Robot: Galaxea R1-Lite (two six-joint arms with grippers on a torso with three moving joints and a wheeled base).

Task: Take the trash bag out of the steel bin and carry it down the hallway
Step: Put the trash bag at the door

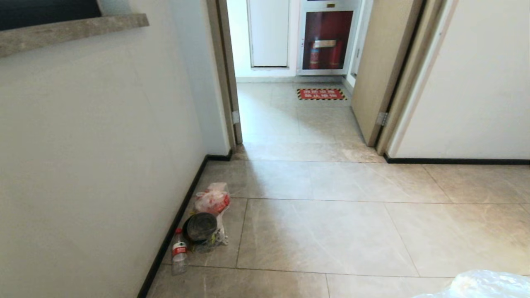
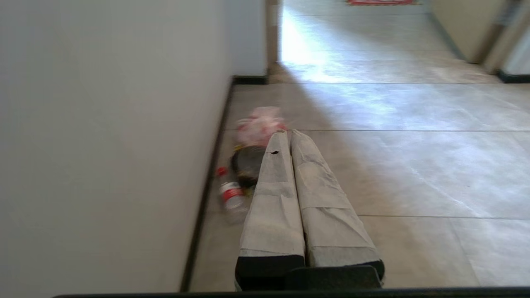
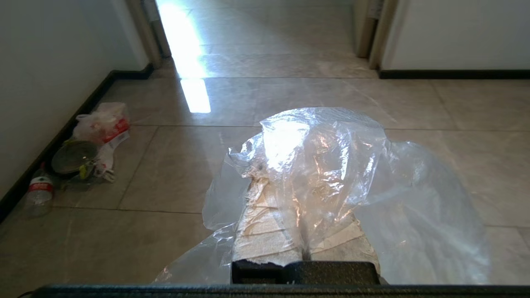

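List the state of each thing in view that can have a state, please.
trash bag: out of the bin, held, draped over the right gripper
right gripper: shut on the bag
left gripper: shut, empty
plastic bottle: capped, lying by the wall
door: open

Pale walls (image 1: 91,136), marbled tile floor (image 1: 331,231), open doorway (image 1: 290,82) ahead

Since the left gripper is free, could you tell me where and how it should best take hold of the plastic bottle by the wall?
Probably grip the plastic bottle at its neck, under the red cap, coming from above: the wall hugs one side and the dark bowl crowds the other.
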